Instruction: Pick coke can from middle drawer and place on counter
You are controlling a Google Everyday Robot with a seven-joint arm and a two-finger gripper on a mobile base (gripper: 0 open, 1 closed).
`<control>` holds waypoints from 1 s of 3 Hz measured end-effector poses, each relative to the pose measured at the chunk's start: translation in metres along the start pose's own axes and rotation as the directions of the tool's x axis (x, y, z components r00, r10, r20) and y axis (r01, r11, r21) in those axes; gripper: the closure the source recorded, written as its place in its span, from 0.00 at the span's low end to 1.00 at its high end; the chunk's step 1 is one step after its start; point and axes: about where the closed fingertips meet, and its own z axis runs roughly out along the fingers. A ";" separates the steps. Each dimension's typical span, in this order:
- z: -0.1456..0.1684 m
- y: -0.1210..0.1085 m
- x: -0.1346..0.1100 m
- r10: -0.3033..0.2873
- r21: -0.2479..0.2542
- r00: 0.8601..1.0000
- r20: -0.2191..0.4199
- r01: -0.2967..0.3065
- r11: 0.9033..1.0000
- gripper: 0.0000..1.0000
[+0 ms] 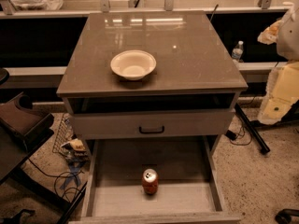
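The coke can [150, 181], red-orange with a silver top, stands upright in the middle drawer [117, 200]. The drawer is pulled out at the bottom of the view, and the can is near the middle of its pale bottom panel. The counter [187, 55] is the glossy grey-brown slab on top of the cabinet. My gripper is partly in view. Its cream-coloured fingers show at the right edge, well away from the can.
A cream bowl [133, 64] sits on the counter's front left part. A closed drawer front with a black handle [152, 130] is above the open drawer. A water bottle [238, 51] stands at the back right. A dark chair [21, 125], a wire basket [63, 134] and cables are on the left.
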 end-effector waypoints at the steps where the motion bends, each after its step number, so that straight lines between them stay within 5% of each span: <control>1: 0.000 0.000 0.000 0.000 0.000 1.000 0.000 0.000 1.000 0.00; 2: 0.009 0.000 0.001 0.004 -0.001 0.999 0.043 -0.004 1.000 0.00; 3: 0.053 0.007 0.008 0.014 -0.015 0.979 0.206 -0.011 1.000 0.00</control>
